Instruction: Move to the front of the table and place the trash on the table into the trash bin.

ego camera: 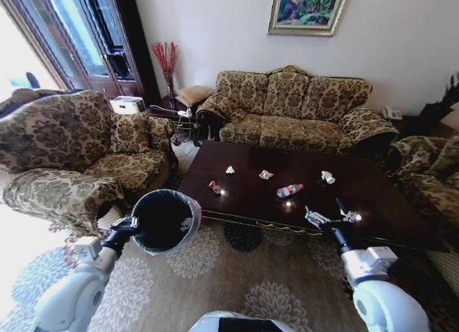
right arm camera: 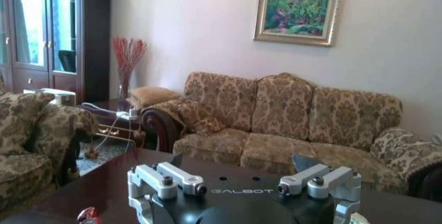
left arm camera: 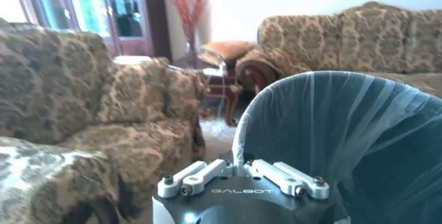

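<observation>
Now the left claw (ego camera: 131, 226), at the lower left of the head view, is pinched on the rim of the trash bin (ego camera: 166, 221), which hangs tilted in the air over the patterned carpet (ego camera: 237, 274), just off the near left corner of the tabletop (ego camera: 373, 203). In the left wrist view the bin's bag-lined wall (left arm camera: 345, 131) rises right behind the claw's (left arm camera: 241, 175) knuckles. The right claw (ego camera: 331, 216) hovers over the near edge of the tabletop at the lower right of centre, its fingers spread wide apart; the right wrist view shows both fingers (right arm camera: 169, 160) standing well apart.

The trash lies scattered across the middle of the tabletop: a crushed red-and-white can (ego camera: 215, 186) toward the left, a small white paper wad (ego camera: 230, 170) behind it, a crumpled wrapper (ego camera: 266, 175) in the centre, a clear bottle with a red label (ego camera: 290, 191) lying on its side, and another white piece (ego camera: 328, 177), possibly paper, to the right.
</observation>
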